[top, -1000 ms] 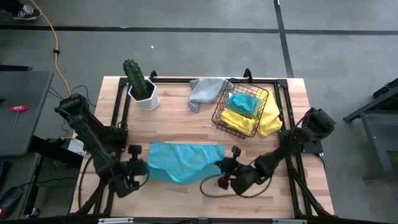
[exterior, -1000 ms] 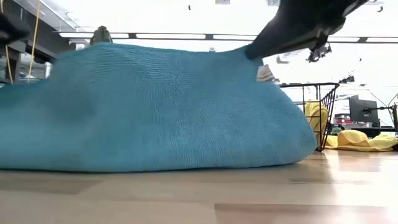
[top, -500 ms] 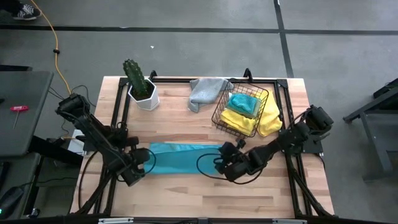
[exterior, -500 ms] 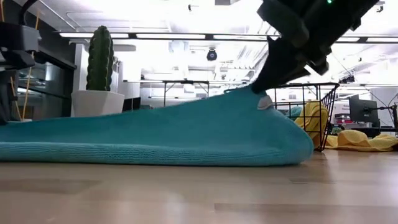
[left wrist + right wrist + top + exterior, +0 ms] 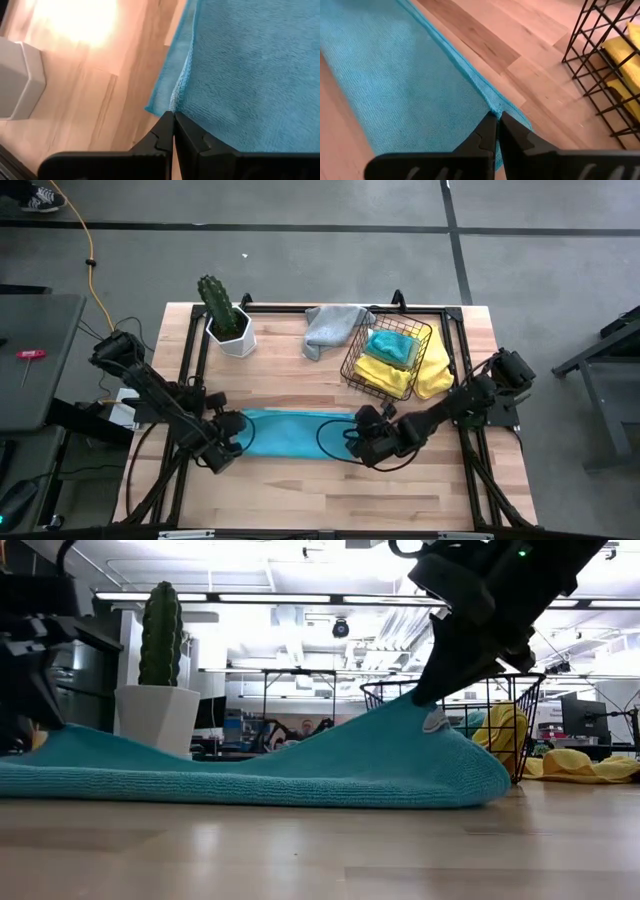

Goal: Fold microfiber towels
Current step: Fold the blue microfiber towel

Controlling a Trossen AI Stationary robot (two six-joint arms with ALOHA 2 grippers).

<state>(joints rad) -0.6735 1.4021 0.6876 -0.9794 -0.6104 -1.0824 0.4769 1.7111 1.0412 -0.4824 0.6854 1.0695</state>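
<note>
At upper right of the high view, a black wire basket (image 5: 385,360) is seen on the table (image 5: 300,490), with one folded teal towel (image 5: 390,345) on a yellow towel (image 5: 375,372) inside it; a second yellow towel (image 5: 436,370) is draped beside it, and one grey towel (image 5: 330,328) lies just left. Across the lower middle, one teal towel (image 5: 295,432) is stretched as a partly folded band, its held corners raised off the table. Its left corner is pinched by the closed left gripper (image 5: 232,432), its right corner by the closed right gripper (image 5: 358,438); both arms are bent low. One potted cactus (image 5: 225,318) stands at upper left.
</note>
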